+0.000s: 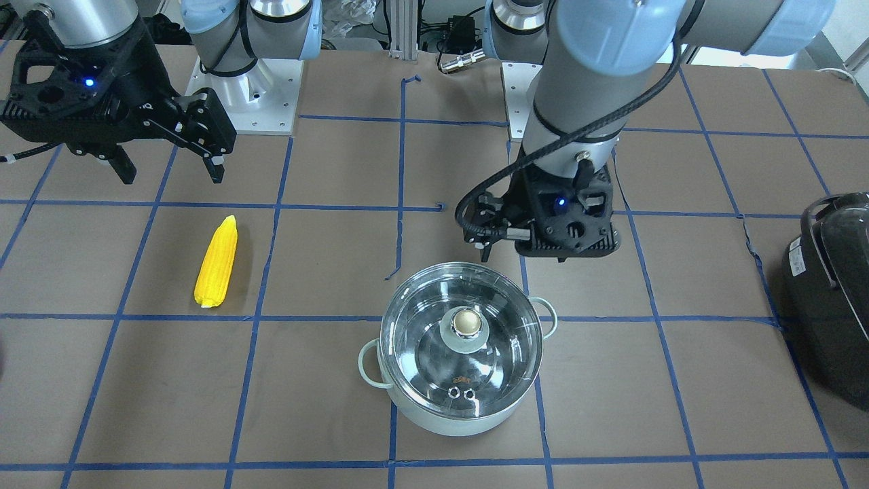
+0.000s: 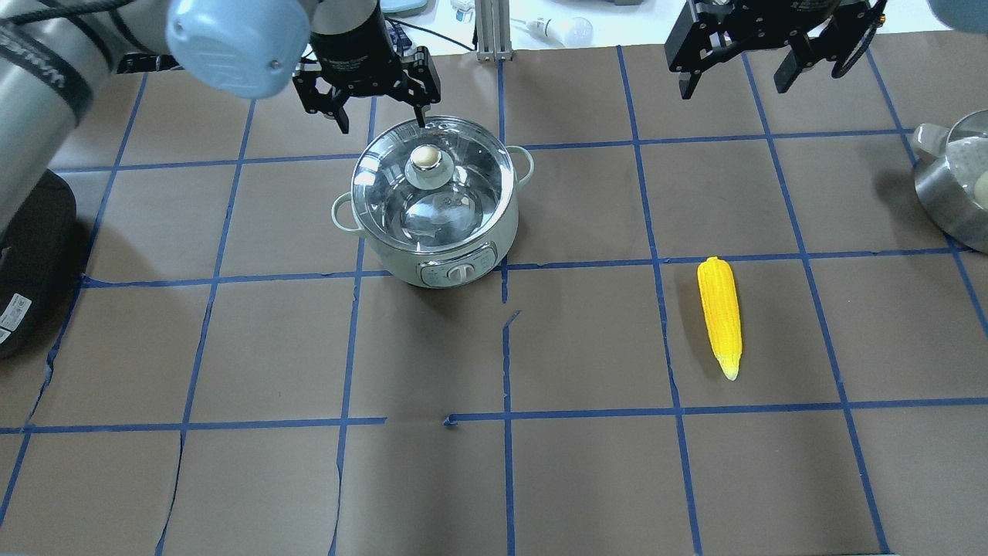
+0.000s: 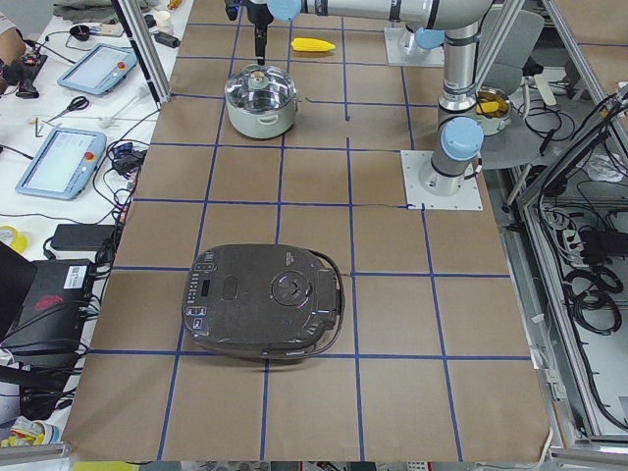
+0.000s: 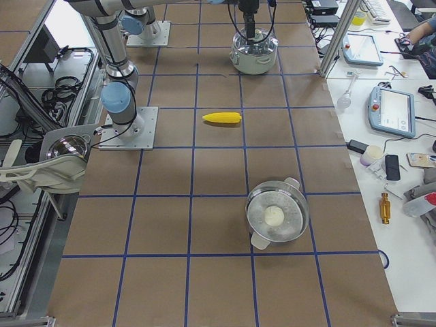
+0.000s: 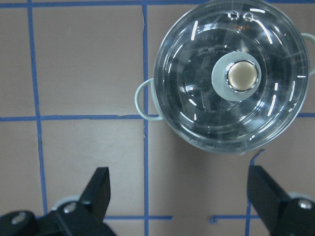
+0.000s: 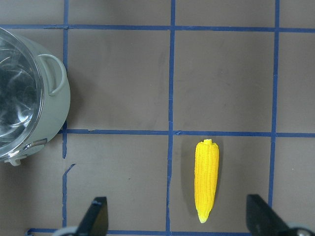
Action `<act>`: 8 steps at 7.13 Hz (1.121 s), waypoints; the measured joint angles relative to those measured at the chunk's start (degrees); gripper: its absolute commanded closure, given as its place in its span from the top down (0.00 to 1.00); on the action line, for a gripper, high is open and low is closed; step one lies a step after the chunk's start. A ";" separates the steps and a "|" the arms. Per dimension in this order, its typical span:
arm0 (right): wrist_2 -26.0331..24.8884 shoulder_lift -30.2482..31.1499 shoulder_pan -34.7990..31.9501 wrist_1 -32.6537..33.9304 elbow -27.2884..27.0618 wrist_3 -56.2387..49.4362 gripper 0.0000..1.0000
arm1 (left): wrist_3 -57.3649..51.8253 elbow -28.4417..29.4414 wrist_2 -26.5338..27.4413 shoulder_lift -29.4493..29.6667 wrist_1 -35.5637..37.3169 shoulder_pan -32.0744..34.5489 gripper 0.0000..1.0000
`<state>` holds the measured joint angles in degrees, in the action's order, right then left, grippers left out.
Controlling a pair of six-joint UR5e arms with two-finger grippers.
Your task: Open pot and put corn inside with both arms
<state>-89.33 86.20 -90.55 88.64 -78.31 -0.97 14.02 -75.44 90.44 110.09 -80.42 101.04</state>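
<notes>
The pale mint-green pot (image 2: pixel 463 247) stands near the table's middle. Its clear glass lid (image 2: pixel 463 181) is on, with the beige knob (image 2: pixel 425 157) upright. It also shows in the front view (image 1: pixel 468 421) and the left wrist view (image 5: pixel 147 96). My left gripper (image 2: pixel 381 122) is open and empty. It hovers raised beside the pot's rim, apart from the lid. The yellow corn (image 2: pixel 719 316) lies flat on the table, well to the pot's right. My right gripper (image 2: pixel 733 86) is open and empty, raised above the table beyond the corn (image 6: pixel 206 179).
A large black appliance (image 2: pixel 31 262) sits at the table's left end. A steel steamer pan (image 2: pixel 953 189) holding a white lump sits at the right end. Blue tape lines grid the brown table cover (image 2: pixel 587 479).
</notes>
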 measured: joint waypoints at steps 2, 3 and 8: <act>0.87 -0.05 0.05 0.22 -0.28 -0.05 1.00 | 1.48 -0.24 -0.62 3.96 3.75 0.61 1.00; 1.06 -0.05 0.00 0.36 -0.61 -0.07 1.00 | 2.04 -0.69 -0.67 5.46 5.68 0.74 0.87; 0.91 0.30 -0.41 8.31 -4.96 -0.11 1.00 | 3.19 -4.39 -0.61 6.44 10.64 1.29 0.47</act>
<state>-88.42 86.50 -90.97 96.95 -83.27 -1.08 17.21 -79.83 89.83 116.54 -69.78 102.33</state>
